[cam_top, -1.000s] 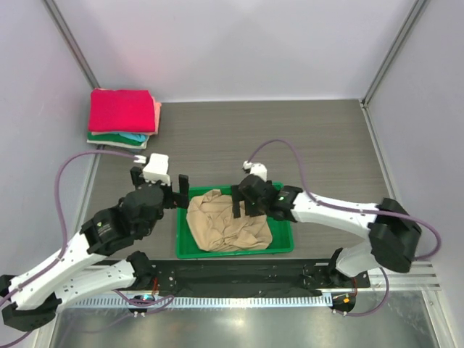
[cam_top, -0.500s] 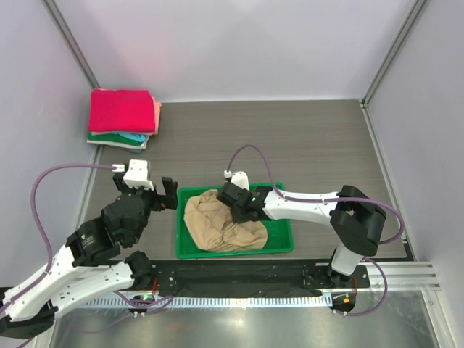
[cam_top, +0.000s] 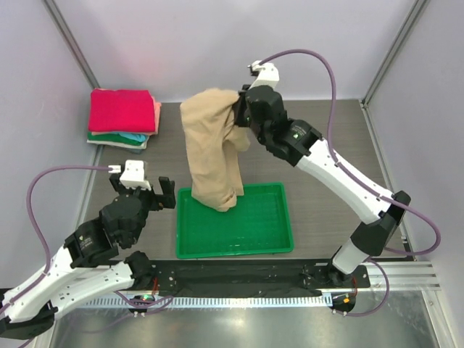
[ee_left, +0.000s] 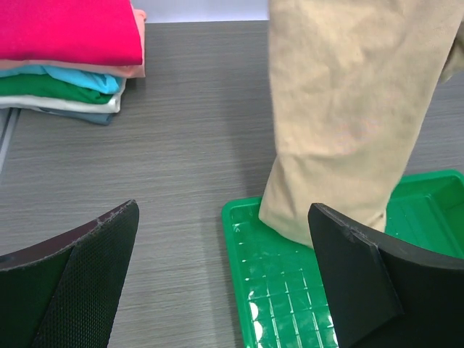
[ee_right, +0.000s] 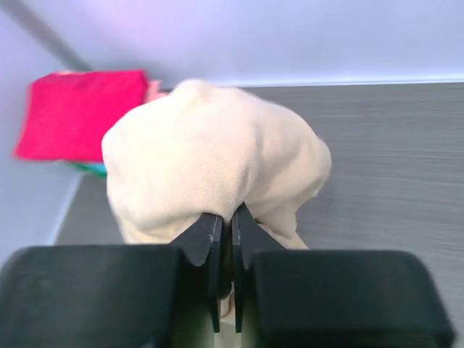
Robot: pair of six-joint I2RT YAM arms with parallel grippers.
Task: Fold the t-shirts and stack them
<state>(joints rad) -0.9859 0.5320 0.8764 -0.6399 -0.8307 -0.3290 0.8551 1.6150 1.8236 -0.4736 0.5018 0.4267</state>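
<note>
Overhead first: the right gripper point(cam_top: 239, 116) stands high above the table point(cam_top: 319, 145), beyond the far edge of the green tray point(cam_top: 232, 252), with its arm stretched up and forward from the base in a long diagonal. Its jaws are pinched shut on the top of the tan t-shirt point(cam_top: 210, 148), which hangs from them as a long crumpled column, its lower end over the tray's far left corner. The left gripper point(cam_top: 141, 190) is held high, just left of the tray, with its arm folded back toward its base, its jaws spread wide and nothing between them. The stack of folded t-shirts point(cam_top: 123, 116) lies well beyond the tray, at the table's far left corner. Left wrist view: the left gripper point(ee_left: 223, 210) is spread wide, framing the tray point(ee_left: 283, 290); the tan t-shirt point(ee_left: 348, 116) drops into the tray's far left corner, contact with the floor unconfirmed; the stack point(ee_left: 65, 58) is at upper left. Right wrist view: the right gripper point(ee_right: 226, 225) has its fingertips closed together on a fold of the tan t-shirt point(ee_right: 210, 159), which bulges directly ahead of them; the stack point(ee_right: 80, 112) shows behind it.
</note>
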